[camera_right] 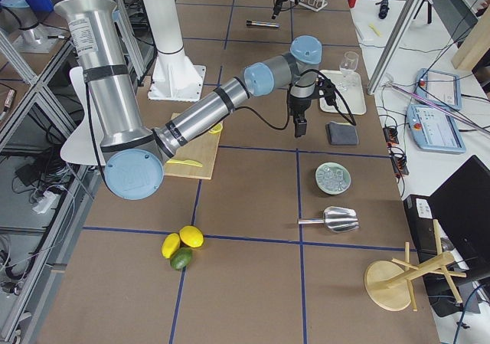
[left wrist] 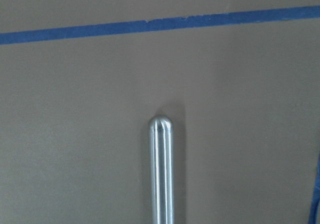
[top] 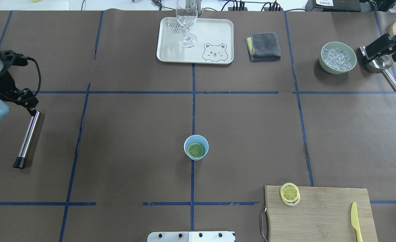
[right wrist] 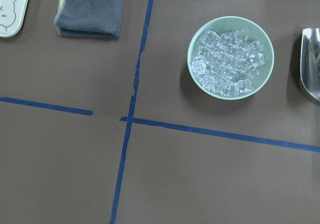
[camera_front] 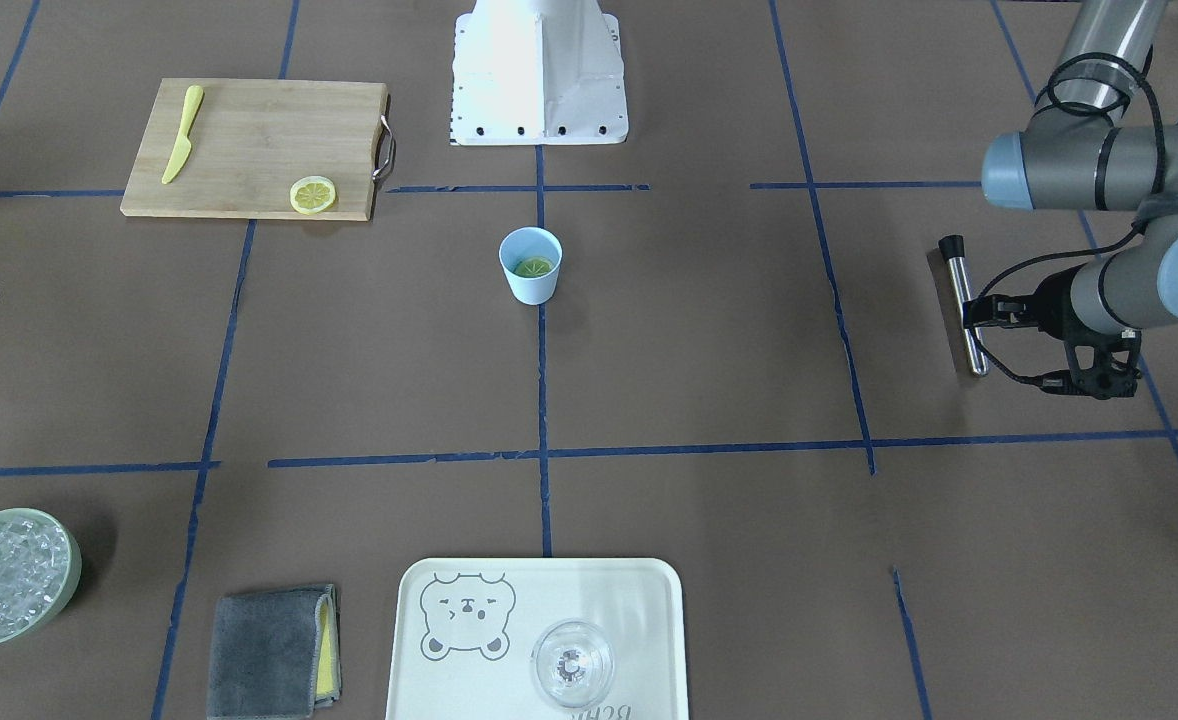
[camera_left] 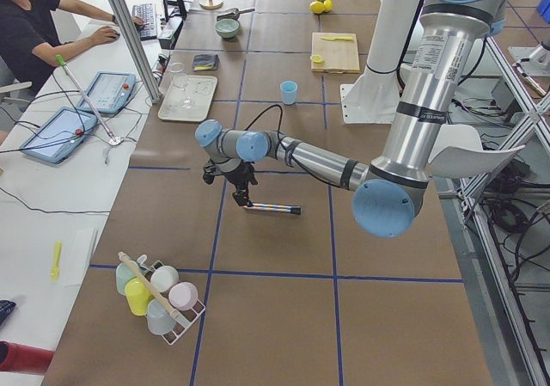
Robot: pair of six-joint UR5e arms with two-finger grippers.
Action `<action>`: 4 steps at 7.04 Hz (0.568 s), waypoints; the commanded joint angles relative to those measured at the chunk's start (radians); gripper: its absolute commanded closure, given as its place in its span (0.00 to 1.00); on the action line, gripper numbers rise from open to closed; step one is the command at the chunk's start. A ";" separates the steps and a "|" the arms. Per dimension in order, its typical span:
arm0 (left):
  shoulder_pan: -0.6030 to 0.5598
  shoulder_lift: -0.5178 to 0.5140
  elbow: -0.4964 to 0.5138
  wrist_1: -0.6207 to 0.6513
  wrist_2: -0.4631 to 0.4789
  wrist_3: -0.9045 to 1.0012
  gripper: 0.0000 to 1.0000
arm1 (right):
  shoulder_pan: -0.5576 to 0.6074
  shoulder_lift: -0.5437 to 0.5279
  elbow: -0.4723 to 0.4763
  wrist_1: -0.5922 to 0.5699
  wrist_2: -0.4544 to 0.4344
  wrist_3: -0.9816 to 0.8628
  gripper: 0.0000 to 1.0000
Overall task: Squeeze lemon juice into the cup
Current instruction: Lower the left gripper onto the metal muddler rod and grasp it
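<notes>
The light-blue cup point(camera_front: 529, 288) stands at the table's centre and also shows in the overhead view point(top: 185, 148). One lemon slice point(top: 195, 150) lies flat inside it. A second lemon slice point(top: 289, 194) lies on the wooden cutting board point(top: 322, 215). My left gripper point(top: 33, 108) is far from the cup, at the rounded end of a steel rod point(top: 28, 137) that lies on the table. It is open and does not grip the rod. My right gripper point(top: 364, 55) is open and empty, above the metal scoop point(top: 381, 65) beside the ice bowl.
A yellow plastic knife point(top: 355, 222) lies on the board. A pale green bowl of ice point(right wrist: 190, 59), a folded grey cloth point(top: 263, 46) and a bear-print tray point(top: 218, 30) with a clear glass point(top: 187, 23) line the far edge.
</notes>
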 commanded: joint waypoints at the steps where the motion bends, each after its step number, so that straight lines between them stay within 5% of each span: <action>1: 0.022 0.002 0.066 -0.064 -0.001 -0.001 0.00 | 0.021 -0.018 0.001 0.009 0.027 -0.007 0.00; 4: 0.065 0.002 0.095 -0.139 -0.001 -0.064 0.00 | 0.029 -0.021 0.001 0.016 0.027 -0.007 0.00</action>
